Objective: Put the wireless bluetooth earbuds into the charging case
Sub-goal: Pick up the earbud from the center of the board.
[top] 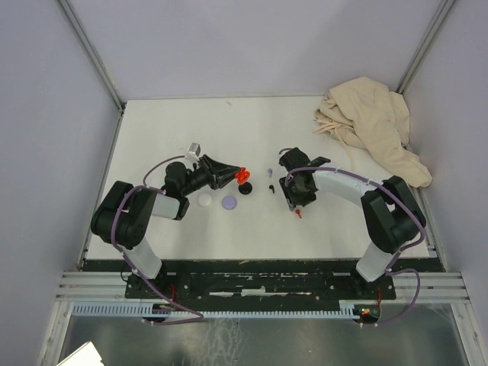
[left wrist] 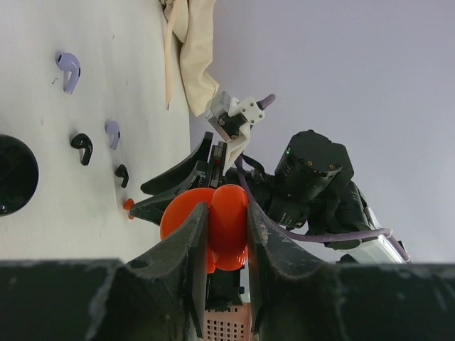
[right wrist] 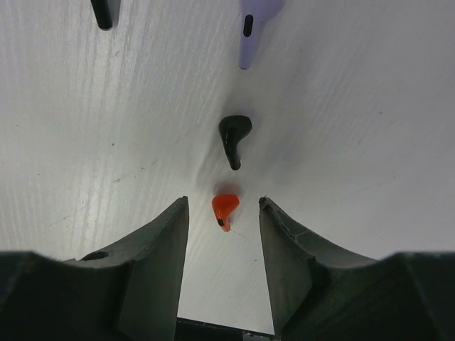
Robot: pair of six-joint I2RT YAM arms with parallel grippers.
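Top external: left gripper [top: 236, 178] at middle of table [top: 152, 137], clamped on red case [top: 244, 177]; right gripper [top: 297, 207] beside it, nearer the near edge.
Left wrist: case looks open, pinched between both fingers; risk, it twists under pressing.
Right wrist: fingers spread, red earbud [right wrist: 225, 209] lying between tips, untouched; risk, closing flicks it toward black earbud [right wrist: 234, 138].

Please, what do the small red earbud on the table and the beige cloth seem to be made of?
The red earbud looks like hard moulded plastic, smooth and faintly glossy: even colour, rounded edges. The cloth looks like soft matte fabric, perhaps cotton: it lies crumpled in loose folds.
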